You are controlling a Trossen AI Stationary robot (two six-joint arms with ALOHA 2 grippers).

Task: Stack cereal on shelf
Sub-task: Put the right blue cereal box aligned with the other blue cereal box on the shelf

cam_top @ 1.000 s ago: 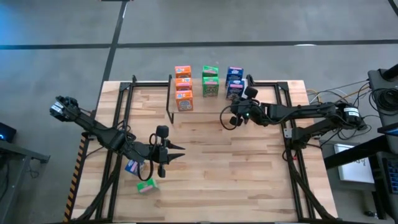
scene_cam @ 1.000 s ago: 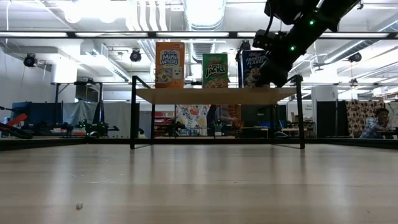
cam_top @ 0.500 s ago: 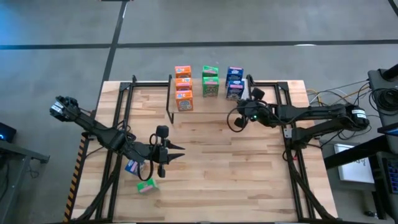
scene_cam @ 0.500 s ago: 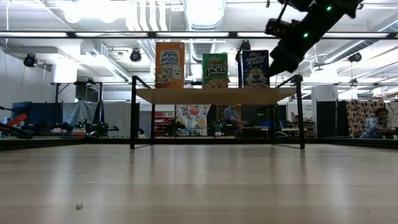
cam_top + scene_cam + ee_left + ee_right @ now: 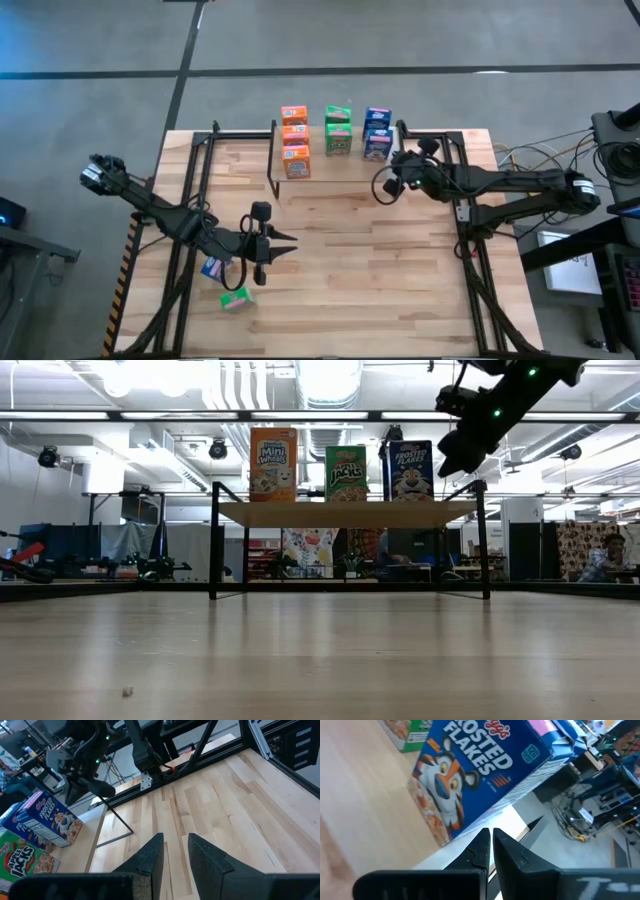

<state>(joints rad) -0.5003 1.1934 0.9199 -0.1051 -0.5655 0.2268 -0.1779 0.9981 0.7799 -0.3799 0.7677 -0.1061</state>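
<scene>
Along the table's far edge, the shelf (image 5: 320, 160) carries orange, green and blue cereal (image 5: 337, 129) boxes. Right gripper (image 5: 388, 187) hangs beside the blue stack, empty, fingers closed. Left gripper (image 5: 284, 244), slightly parted and empty, hovers near two boxes (image 5: 225, 283) by the near-left corner.

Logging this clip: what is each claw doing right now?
Left claw: slightly parted, holding nothing, over the table.
Right claw: shut, empty, beside the blue cereal box on the shelf.

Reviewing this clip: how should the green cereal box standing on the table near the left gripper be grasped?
The green cereal box stands upright, slightly skewed, beside the left gripper. Probably best taken from above, fingers across its two long edges, since its narrow top is up.
</scene>
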